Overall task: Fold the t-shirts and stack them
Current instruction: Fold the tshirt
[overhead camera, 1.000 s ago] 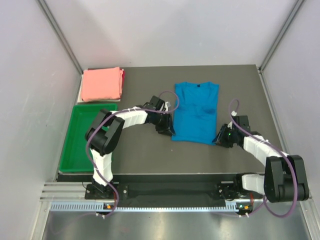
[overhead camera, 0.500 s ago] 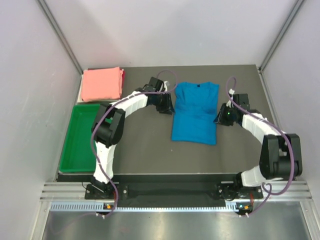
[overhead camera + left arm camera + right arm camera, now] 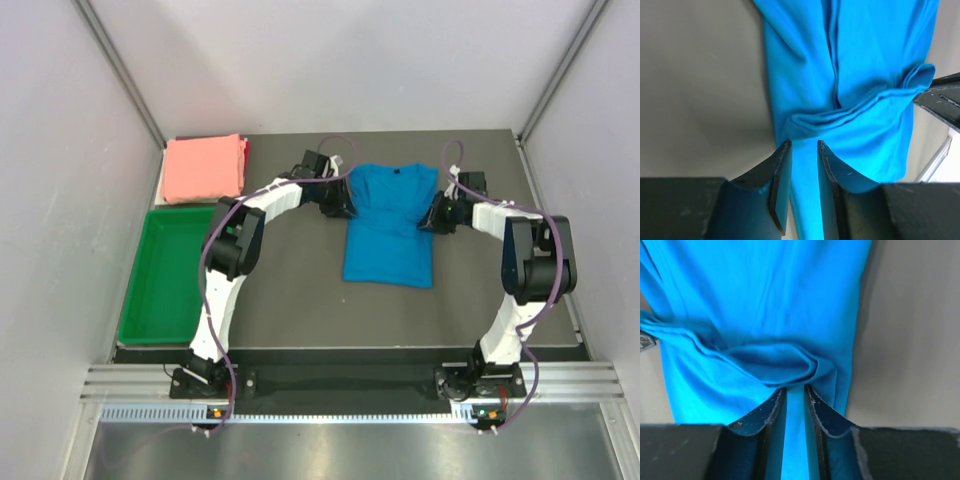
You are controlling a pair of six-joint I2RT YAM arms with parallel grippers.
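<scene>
Folding of the blue t-shirt [image 3: 390,240] is the step in hand, by my reading. From the top view, you have it lying flat toward the far side of the table [image 3: 300,300], collar away from the arms and sides turned in to a narrow panel. The pink t-shirt [image 3: 205,168] sits folded at the far left corner, just beyond the green tray [image 3: 165,270]. The left gripper [image 3: 340,203] is at the blue shirt's left edge and the right gripper [image 3: 437,216] at its right edge, level with each other about halfway along it. In the left wrist view, the fingers [image 3: 780,175] stand a narrow slot apart at the end of a raised fold [image 3: 860,107] running across the cloth. Blue fills the slot, but you cannot tell whether it is pinched or merely lies beneath. The right wrist view gives the same: a narrow slot with blue in it, and the fold's other end bunched at the tips (grip unproven). Your next move calls for a sure pinch at both ends, then a matched lift to carry one half over the other.
</scene>
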